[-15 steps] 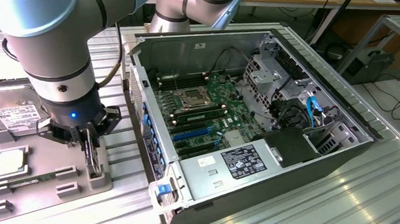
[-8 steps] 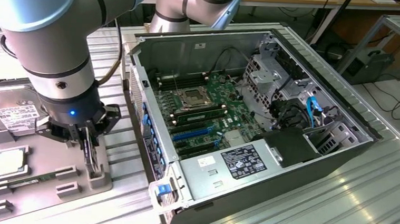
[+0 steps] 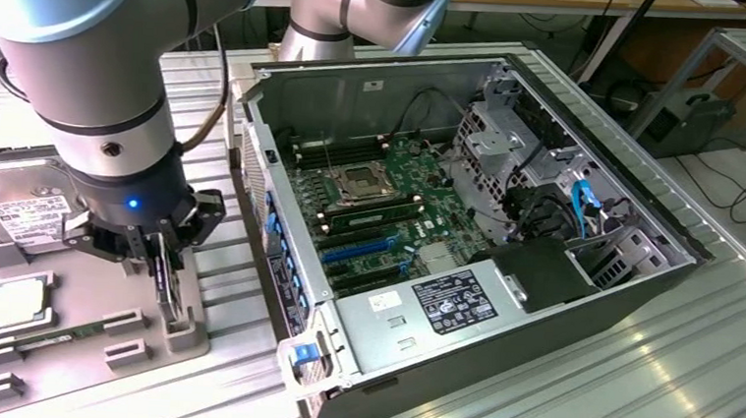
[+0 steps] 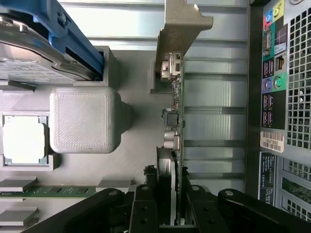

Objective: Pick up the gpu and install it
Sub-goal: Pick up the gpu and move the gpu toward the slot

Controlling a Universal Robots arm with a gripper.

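The gpu (image 3: 169,291) stands on its edge in a grey holder on the parts tray (image 3: 91,293), at the exterior view's left. In the wrist view the gpu (image 4: 175,121) shows edge-on: a thin green board, a silver end bracket (image 4: 182,24) and a round black fan. My gripper (image 3: 160,253) is lowered over it, and its black fingers (image 4: 146,206) sit tight against both faces of the card. The gripper (image 4: 170,211) looks shut on the gpu. The open PC case (image 3: 636,203) lies to the exterior view's right, with the green motherboard (image 3: 373,204) and its blue slots (image 3: 357,249) exposed.
On the tray sit a silver hard drive (image 3: 25,209) in a blue bracket (image 4: 73,39), a CPU (image 3: 18,307) and a memory stick (image 3: 62,337). A grey block (image 4: 80,119) rises beside the gpu. The case's rear port panel (image 4: 272,73) is close to the card. A ribbed metal table (image 3: 624,384) lies underneath.
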